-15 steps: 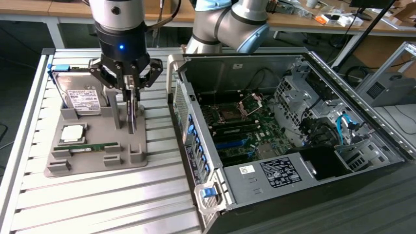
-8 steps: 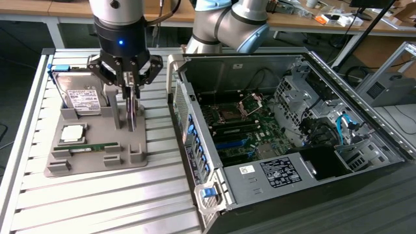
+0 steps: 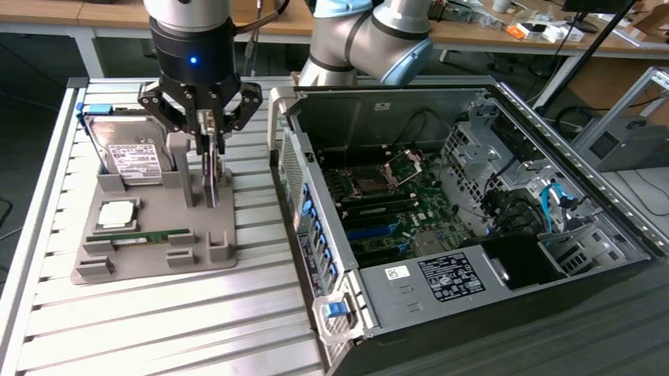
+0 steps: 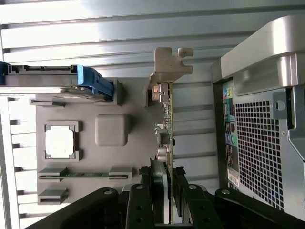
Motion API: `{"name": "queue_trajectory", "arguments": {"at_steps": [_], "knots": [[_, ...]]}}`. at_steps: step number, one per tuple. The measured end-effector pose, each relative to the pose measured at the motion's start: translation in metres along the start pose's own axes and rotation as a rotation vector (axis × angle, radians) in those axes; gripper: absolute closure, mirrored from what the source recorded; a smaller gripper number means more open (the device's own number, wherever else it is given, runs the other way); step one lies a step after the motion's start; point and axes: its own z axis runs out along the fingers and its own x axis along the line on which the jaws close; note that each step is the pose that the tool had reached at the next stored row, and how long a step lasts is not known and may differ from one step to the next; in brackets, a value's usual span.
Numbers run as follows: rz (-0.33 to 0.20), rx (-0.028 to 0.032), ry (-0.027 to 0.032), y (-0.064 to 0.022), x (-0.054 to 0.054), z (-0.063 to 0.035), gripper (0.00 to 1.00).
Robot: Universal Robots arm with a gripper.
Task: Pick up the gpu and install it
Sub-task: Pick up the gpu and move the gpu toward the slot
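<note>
The gpu [image 3: 215, 171] is a thin dark card held on edge above the grey holder tray [image 3: 146, 262], with its metal bracket at one end. My gripper [image 3: 212, 147] has come down over its upper edge, one finger on each flat side. In the wrist view the gpu [image 4: 167, 119] runs edge-on away from my gripper [image 4: 167, 191], and the black fingers [image 4: 157, 183] press against both faces. It is shut on the card, which hangs above the tray [image 4: 112, 157].
On the tray stand a silver hard drive [image 3: 131, 153], a processor chip [image 3: 117, 213] and a green memory stick [image 3: 152, 235]. The open computer case [image 3: 460, 204] lies at the exterior view's right, its wall close beside the tray, with the motherboard [image 3: 387, 211] exposed.
</note>
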Motion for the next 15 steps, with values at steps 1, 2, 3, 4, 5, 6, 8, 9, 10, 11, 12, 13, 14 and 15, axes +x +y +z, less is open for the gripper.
{"name": "queue_trajectory", "arguments": {"at_steps": [1, 2, 3, 4, 5, 6, 8, 9, 10, 11, 12, 13, 14, 15], "knots": [[0.000, 0.0000, 0.0000, 0.0000, 0.000, -0.0010, 0.70], [0.000, 0.0000, 0.0000, 0.0001, 0.000, -0.0023, 0.70], [0.000, 0.0000, 0.0000, 0.0002, 0.000, -0.0037, 0.70], [0.000, 0.0001, 0.0001, 0.0002, 0.000, -0.0051, 0.70], [0.000, 0.0001, 0.0000, 0.0003, 0.000, -0.0060, 0.70], [0.000, 0.0000, 0.0000, 0.0003, 0.000, -0.0074, 0.70], [0.000, 0.0001, 0.0001, 0.0004, 0.000, -0.0095, 0.70], [0.000, 0.0000, 0.0001, 0.0005, 0.000, -0.0106, 0.70], [0.000, 0.0001, 0.0001, 0.0005, 0.000, -0.0117, 0.70], [0.000, 0.0000, 0.0001, 0.0006, 0.000, -0.0127, 0.70], [0.000, 0.0000, 0.0000, 0.0006, 0.000, -0.0138, 0.70], [0.000, 0.0001, 0.0001, 0.0006, 0.000, -0.0150, 0.70], [0.000, 0.0001, 0.0001, 0.0007, 0.000, -0.0161, 0.70], [0.000, 0.0000, 0.0000, 0.0008, 0.000, -0.0174, 0.70]]}}
